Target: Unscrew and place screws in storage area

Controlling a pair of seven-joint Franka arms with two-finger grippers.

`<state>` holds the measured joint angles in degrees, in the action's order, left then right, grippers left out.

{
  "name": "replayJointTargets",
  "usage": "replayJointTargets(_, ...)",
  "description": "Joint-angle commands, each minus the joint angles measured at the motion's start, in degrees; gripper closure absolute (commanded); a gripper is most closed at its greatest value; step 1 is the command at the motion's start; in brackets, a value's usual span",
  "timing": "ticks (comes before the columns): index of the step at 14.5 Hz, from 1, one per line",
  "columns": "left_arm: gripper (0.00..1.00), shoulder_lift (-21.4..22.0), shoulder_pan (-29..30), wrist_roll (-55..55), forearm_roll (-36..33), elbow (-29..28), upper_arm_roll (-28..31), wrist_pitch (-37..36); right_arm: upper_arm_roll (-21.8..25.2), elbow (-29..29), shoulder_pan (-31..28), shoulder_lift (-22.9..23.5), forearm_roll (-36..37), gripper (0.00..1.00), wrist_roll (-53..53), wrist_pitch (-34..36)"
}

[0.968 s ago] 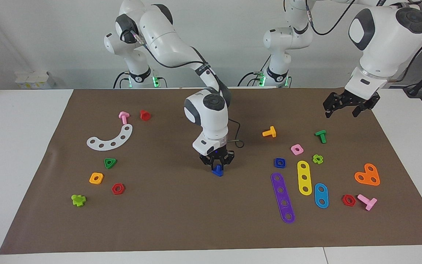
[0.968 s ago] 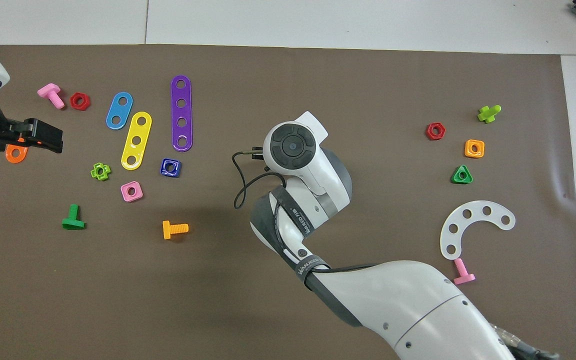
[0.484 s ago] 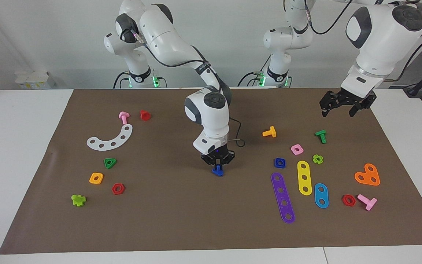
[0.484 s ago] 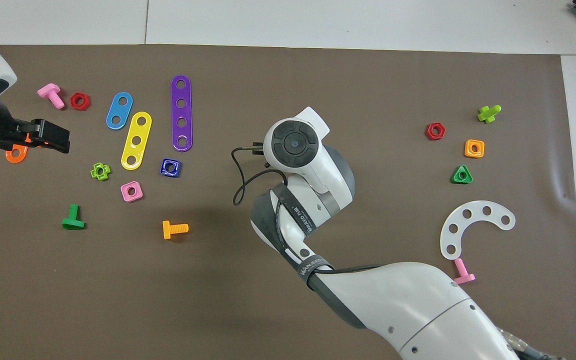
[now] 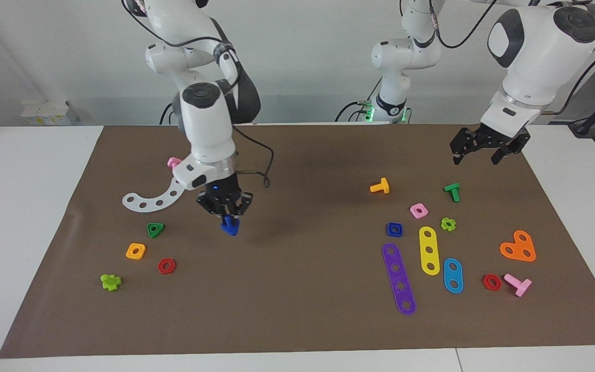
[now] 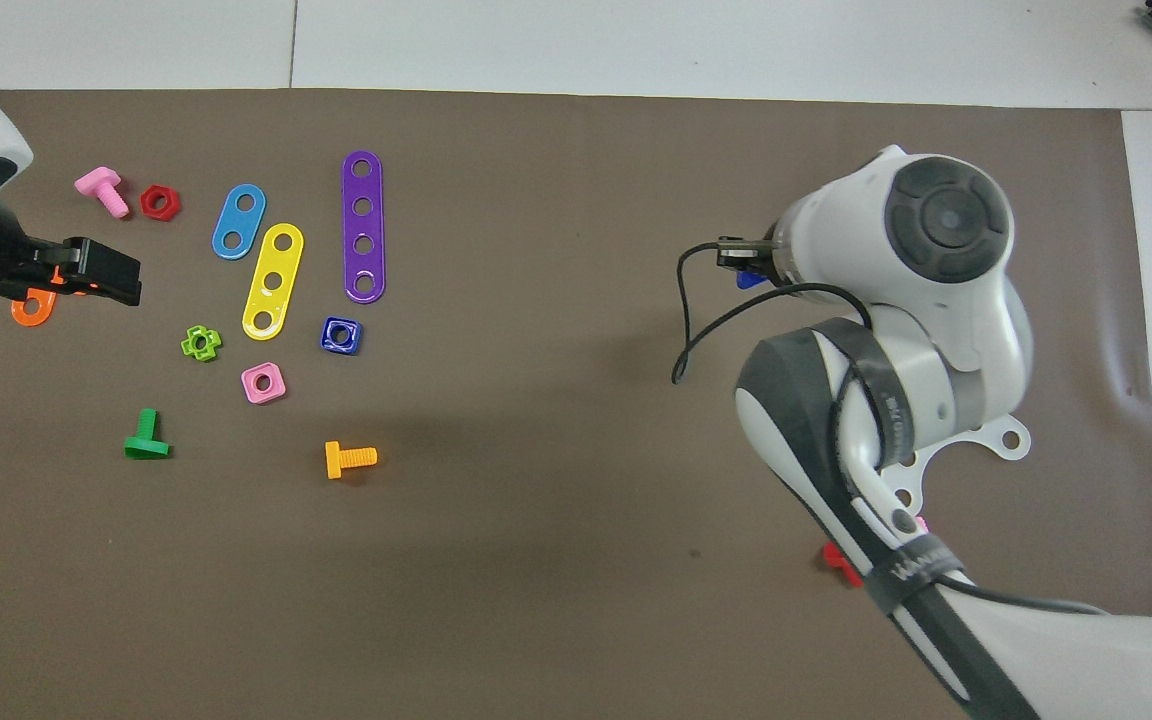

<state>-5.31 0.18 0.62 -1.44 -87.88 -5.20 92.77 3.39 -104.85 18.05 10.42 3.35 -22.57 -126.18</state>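
Note:
My right gripper [image 5: 226, 213] is shut on the blue screw [image 5: 230, 226] and holds it well above the mat, beside the green triangle nut [image 5: 155, 229]. Only a blue sliver of the screw [image 6: 748, 279] shows in the overhead view, next to the right wrist. The storage area holds the white curved strip [image 5: 155, 195], the orange square nut [image 5: 136, 251] and the red hex nut [image 5: 166, 266]. My left gripper [image 5: 477, 151] hangs open and empty over the mat toward the left arm's end, above the orange plate [image 6: 31, 307].
Toward the left arm's end lie the purple strip [image 5: 398, 279], yellow strip [image 5: 428, 250], blue strip [image 5: 453, 275], blue square nut [image 5: 394, 229], orange bolt [image 5: 380, 186] and green bolt [image 5: 452, 191]. A lime piece [image 5: 110, 282] lies near the storage group.
My right gripper has carried the blue screw from the middle of the mat toward the right arm's end, next to the storage group. The left gripper has barely moved.

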Motion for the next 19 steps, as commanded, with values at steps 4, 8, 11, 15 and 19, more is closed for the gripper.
replayJointTargets(4,0.0,2.1,-0.4,0.4,0.8,-2.5,0.5,1.0,-1.1,-20.5,-11.3,-8.9,-0.4,1.0,12.9,-7.7)
replayJointTargets(8,0.01,2.4,-0.4,0.4,0.8,-2.8,0.6,1.1,-1.2,-26.5,-15.2,-6.7,-5.3,1.0,18.7,-18.1)
replayJointTargets(11,0.01,2.5,-0.4,0.4,0.8,-3.2,0.5,1.1,-1.2,-26.1,-14.5,-4.1,-7.9,1.0,18.8,-22.6)
replayJointTargets(15,0.0,2.6,-0.3,0.5,0.8,-3.3,0.6,1.1,-1.5,-25.9,-14.5,-0.4,-8.0,1.0,18.5,-26.8)
replayJointTargets(19,0.0,2.6,-0.2,0.5,0.8,-3.3,0.6,1.1,-1.5,-24.0,-14.5,-1.1,-8.3,0.0,18.3,-25.5)
